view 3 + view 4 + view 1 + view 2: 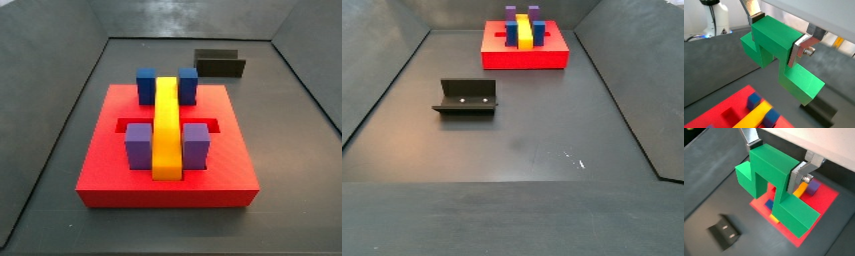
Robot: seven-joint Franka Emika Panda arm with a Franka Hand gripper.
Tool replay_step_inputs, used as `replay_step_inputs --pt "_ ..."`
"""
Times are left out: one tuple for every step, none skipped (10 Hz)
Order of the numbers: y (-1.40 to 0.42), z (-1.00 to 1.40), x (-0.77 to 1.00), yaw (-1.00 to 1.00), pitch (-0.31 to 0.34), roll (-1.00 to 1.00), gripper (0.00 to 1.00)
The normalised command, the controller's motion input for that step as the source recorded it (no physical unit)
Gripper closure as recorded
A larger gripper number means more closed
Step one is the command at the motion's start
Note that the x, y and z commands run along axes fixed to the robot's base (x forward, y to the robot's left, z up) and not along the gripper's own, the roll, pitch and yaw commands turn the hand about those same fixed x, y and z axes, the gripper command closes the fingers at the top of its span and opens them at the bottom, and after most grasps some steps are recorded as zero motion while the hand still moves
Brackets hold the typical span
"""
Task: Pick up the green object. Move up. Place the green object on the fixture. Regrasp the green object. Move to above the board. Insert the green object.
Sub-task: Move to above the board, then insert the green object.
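Green object (774,47) sits clamped in the gripper (777,35), seen in both wrist views (774,175): the silver fingers (805,47) press on its opposite faces, one plate at the far side and one, with a bolt, at the near side. The piece is held clear of the worktop (711,193), its stepped notch open between two legs of equal length. Neither side view shows the object or the gripper, so both are above those cameras' fields.

In a wrist view the board (821,200) lies under the green object, its yellow bar (799,189) and a blue block (812,187) peeking past the piece. The fixture (725,231) stands apart from the board on the dark worktop.

In both side views the board (120,170) carries the yellow bar (166,125) lengthwise, with blue blocks (147,85) at one end and purple blocks (140,145) flanking the other. The fixture (466,98) stands well apart from the board (527,58).
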Motion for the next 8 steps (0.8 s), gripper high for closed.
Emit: replay_step_inputs --pt "-0.03 0.02 -0.06 -0.06 0.027 -1.0 1.0" --pt "0.01 0.0 -0.06 -0.04 -0.006 -0.81 1.0" --pt "0.03 0.01 -0.07 -0.02 -0.03 -0.54 1.0" --pt "0.02 0.0 -0.06 -0.01 -0.043 -0.37 1.0" --pt "0.02 -0.01 -0.05 -0.01 -0.045 -0.28 1.0" --pt "0.0 -0.29 0.16 0.0 -0.02 -0.08 1.0" --pt "-0.04 -0.73 0.17 0.04 -0.129 -0.16 1.0" --pt "-0.13 -0.75 0.18 0.12 -0.107 -0.15 1.0"
